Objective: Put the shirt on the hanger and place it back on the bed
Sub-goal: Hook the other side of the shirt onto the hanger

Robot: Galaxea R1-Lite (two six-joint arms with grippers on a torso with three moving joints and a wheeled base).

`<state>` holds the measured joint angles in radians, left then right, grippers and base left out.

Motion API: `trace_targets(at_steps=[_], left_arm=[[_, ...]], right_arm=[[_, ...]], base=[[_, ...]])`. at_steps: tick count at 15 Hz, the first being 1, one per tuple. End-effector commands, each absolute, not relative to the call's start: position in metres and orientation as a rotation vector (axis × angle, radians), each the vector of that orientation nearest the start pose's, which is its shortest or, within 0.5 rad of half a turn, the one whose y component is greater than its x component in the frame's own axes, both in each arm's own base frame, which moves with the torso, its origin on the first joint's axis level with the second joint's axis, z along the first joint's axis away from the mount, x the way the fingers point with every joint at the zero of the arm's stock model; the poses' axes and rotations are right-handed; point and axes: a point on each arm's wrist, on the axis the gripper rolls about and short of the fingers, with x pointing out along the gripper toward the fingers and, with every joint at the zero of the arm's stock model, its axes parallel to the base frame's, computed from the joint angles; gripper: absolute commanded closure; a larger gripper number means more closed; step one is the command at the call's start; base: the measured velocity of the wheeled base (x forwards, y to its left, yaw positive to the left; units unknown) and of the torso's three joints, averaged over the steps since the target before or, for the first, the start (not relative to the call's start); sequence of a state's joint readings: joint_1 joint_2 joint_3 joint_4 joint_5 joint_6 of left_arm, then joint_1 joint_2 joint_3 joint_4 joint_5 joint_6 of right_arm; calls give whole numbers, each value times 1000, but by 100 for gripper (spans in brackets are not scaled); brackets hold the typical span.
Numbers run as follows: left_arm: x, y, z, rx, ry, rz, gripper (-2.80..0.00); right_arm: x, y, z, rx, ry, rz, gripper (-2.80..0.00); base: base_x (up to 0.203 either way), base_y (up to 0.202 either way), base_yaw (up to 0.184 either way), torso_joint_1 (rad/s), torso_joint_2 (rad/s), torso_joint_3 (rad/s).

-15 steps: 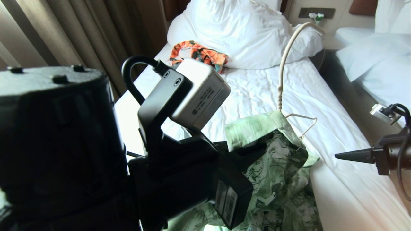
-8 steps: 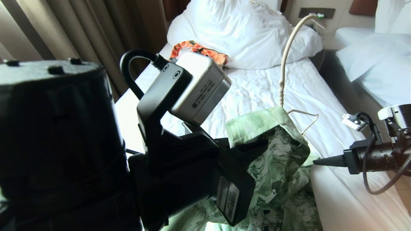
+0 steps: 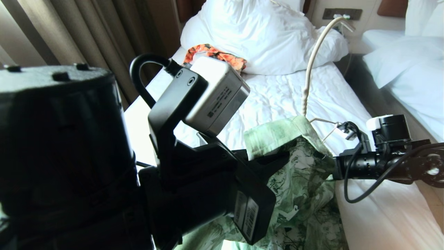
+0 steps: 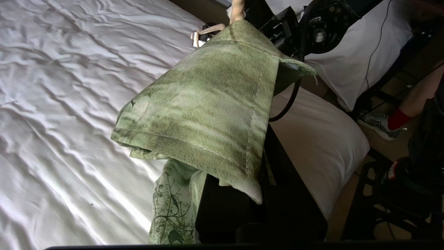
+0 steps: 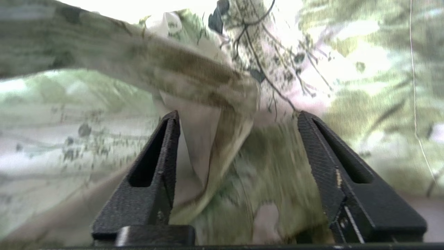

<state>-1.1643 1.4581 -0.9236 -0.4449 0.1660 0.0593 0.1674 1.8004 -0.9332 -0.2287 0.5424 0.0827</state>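
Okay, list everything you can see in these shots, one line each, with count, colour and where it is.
shirt: one, green and white leafy print, draped on the hanger, held over the bed's near edge
hanger: one, cream, hook rising above the shirt collar
bed: one, white sheet, under the shirt
pillow: one, white, at the bed's head
orange patterned garment: one, beside the pillow
second bed: one, white, to the right
curtain: beige, far left
left gripper: black, shut on shirt
right gripper: black, fingers open against the shirt
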Motion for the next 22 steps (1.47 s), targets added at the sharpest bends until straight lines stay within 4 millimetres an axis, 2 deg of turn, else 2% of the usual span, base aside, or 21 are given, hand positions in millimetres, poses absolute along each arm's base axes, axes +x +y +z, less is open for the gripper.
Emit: trace_targets(at_steps=[1,6,13,14,20,22], left_arm=[[105,-234,266,110,40,-998,0],[105,-234,265,113,41,-985,0],[105,-234,266,110,37,-983,0],[105,-234,267,109,36,-983,0],[105,-233,270,102,27,-981,0],[105,-232,271,99,24,-981,0]], right_arm=[[319,73,138,197,681,670,-280],[323,85,128,188,706,694,-280],[322,98,125,175,719,728,-280],[322,98,124,176,723,727,0],[325,99,117,175,737,711,0],[326,98,121,202,730,700,0]], base=[[0,0,0,0,0,0],[0,0,0,0,0,0],[0,0,0,0,0,0],[0,0,0,0,0,0],[0,0,0,0,0,0],[0,0,0,0,0,0]])
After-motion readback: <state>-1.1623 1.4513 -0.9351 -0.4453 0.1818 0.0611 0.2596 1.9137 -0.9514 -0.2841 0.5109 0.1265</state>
